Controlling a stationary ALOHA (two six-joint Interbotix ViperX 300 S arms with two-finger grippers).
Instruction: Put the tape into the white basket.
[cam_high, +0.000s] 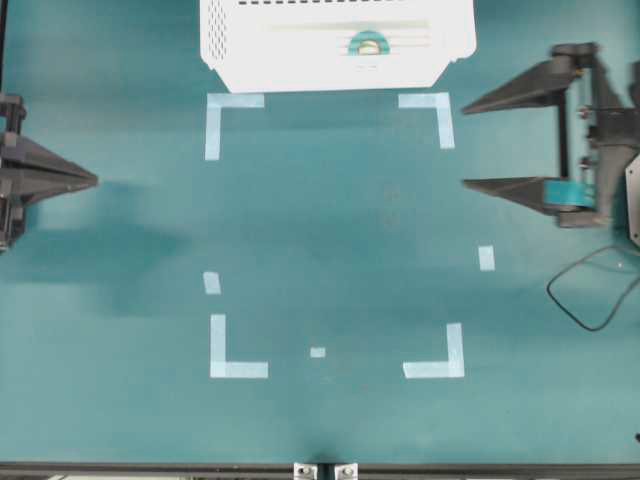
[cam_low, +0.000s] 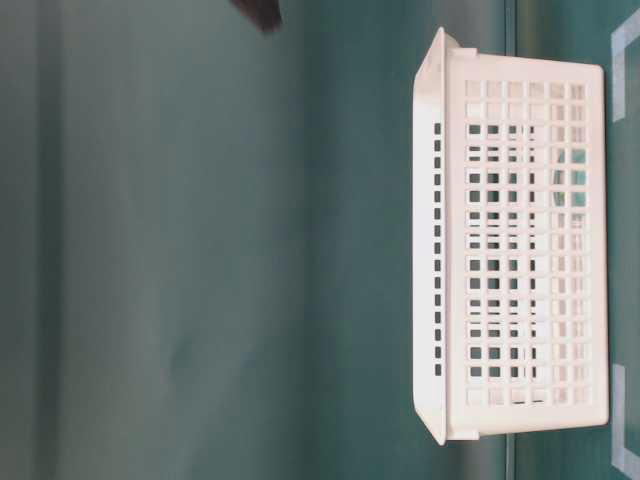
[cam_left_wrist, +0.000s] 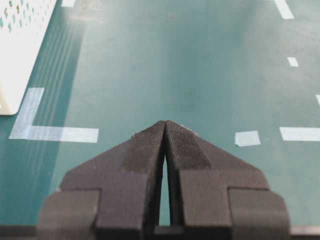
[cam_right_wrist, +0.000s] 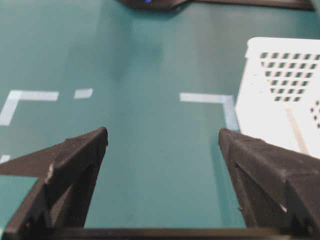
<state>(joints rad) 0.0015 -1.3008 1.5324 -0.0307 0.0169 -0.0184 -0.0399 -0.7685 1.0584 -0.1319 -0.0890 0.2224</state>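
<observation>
Tape (cam_high: 367, 43) lying inside white basket (cam_high: 335, 45) at far edge of table (cam_high: 330, 230). Right gripper (cam_high: 465, 143) spread wide, empty, at right. Left gripper (cam_high: 92, 180) pressed together, empty, at left.

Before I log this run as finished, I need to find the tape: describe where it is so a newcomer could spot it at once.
Look to the white basket at the far edge of the green table, above the pale corner marks. Inside it, right of centre, sits the tape: a small turquoise ring with a pale core, the only coloured thing in the basket, unlike the flat pale strips.
</observation>
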